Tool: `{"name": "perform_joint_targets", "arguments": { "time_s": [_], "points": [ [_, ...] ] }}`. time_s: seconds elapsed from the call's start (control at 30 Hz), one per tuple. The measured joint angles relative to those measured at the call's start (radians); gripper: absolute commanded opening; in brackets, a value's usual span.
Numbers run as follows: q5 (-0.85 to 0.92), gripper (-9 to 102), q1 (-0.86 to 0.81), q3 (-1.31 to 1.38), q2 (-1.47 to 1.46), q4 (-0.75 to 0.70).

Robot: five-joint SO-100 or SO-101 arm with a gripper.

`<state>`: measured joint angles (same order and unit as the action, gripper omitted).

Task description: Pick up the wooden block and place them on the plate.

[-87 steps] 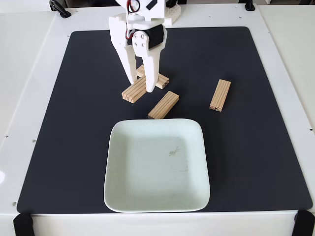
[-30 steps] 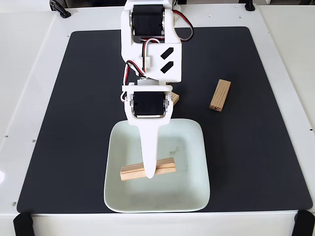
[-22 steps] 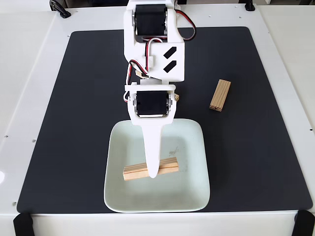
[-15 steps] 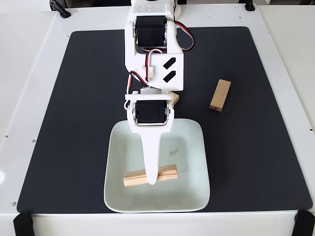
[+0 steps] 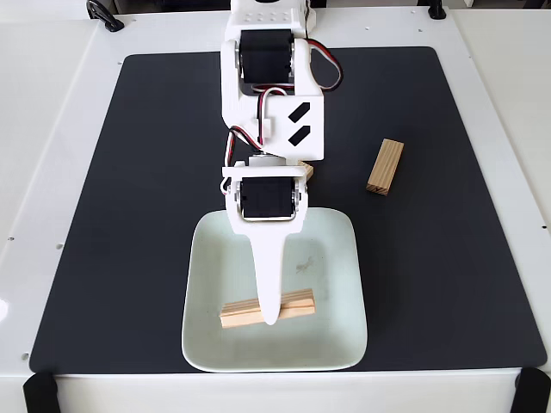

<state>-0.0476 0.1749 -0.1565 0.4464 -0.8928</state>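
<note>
1. The wooden block (image 5: 297,305) lies crosswise over the near half of the plate (image 5: 340,335), low enough for release; contact with the dish cannot be confirmed.
2. The gripper (image 5: 270,318) grasps this block at mid-length, keeping it level.
3. Another block (image 5: 385,167) lies on the black mat (image 5: 448,258), far right of the plate, awaiting transfer.
4. The mat covers the white desk (image 5: 52,103).

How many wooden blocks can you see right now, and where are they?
3. One wooden block lies over the plate at the gripper; one lies on the mat to the right; a corner of a third peeks from behind the arm, which may hide more.
</note>
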Motion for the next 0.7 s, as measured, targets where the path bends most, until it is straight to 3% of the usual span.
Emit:
{"name": "perform_joint_targets", "arguments": {
  "time_s": [0.43, 0.7],
  "points": [
    [0.000, 0, 0.023, 0.000, 0.000, 0.003],
    [0.000, 18, 0.023, -0.009, 0.000, 0.003]
  ]
}}
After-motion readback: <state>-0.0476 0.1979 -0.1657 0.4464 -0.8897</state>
